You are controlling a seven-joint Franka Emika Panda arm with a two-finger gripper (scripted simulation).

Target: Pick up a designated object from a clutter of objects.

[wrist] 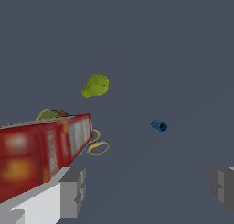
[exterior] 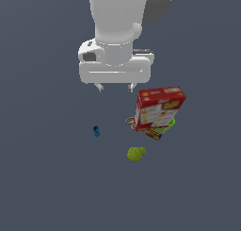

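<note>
The designated object, a small lumpy yellow-green fruit (exterior: 136, 153) (wrist: 95, 86), lies alone on the grey floor, apart from the clutter. My gripper (exterior: 115, 87) (wrist: 148, 189) hangs open above the floor, well behind the fruit and toward the exterior view's left of the red box (exterior: 159, 108) (wrist: 43, 147). Nothing sits between its fingers (wrist: 73, 191). The yellow scissors handles (exterior: 130, 121) (wrist: 98, 146) poke out from under the box. A green-red can (exterior: 157, 131) is mostly hidden beneath the box.
A tiny blue piece (exterior: 96, 130) (wrist: 159, 125) lies on the floor toward the exterior view's left of the fruit. The red box stands close beside one gripper finger in the wrist view.
</note>
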